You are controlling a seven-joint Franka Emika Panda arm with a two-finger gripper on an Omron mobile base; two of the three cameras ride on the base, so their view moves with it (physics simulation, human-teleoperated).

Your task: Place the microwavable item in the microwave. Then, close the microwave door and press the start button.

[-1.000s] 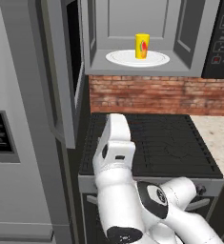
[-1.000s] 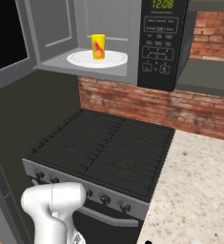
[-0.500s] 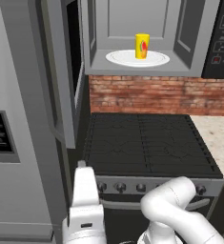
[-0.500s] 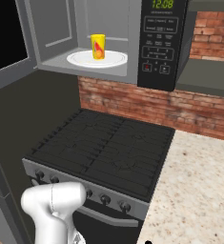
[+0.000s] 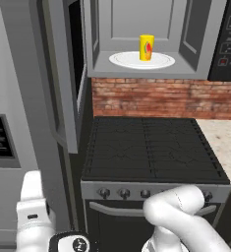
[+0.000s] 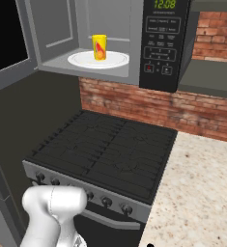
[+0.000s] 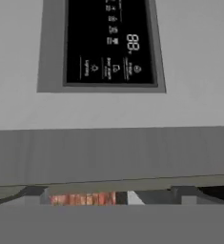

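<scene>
I see the yellow cup (image 5: pixel 146 47) standing upright on the white turntable plate (image 5: pixel 124 61) inside the microwave (image 5: pixel 136 74), near the top centre of the left base view. In the right base view the same cup (image 6: pixel 99 47) sits at the upper middle, on the plate (image 6: pixel 81 61), with the black keypad panel (image 6: pixel 163 43) just to its right showing 12:08 in green. The microwave door (image 5: pixel 63 74) hangs wide open, swung out toward the upper left of the left base view; in the right base view its dark glass (image 6: pixel 6 34) fills the upper left corner.

Below the microwave runs a red brick backsplash (image 5: pixel 151 98), and under that a black gas stove (image 5: pixel 151 147) with a row of knobs along its front. A speckled counter (image 6: pixel 202 193) lies at the lower right of the right base view.

The arm is folded low, its white wrist link (image 5: pixel 33 211) at the lower left of the left base view. The hand view faces a grey panel with a black display (image 7: pixel 108 43) at the top. I cannot tell how the fingers stand.
</scene>
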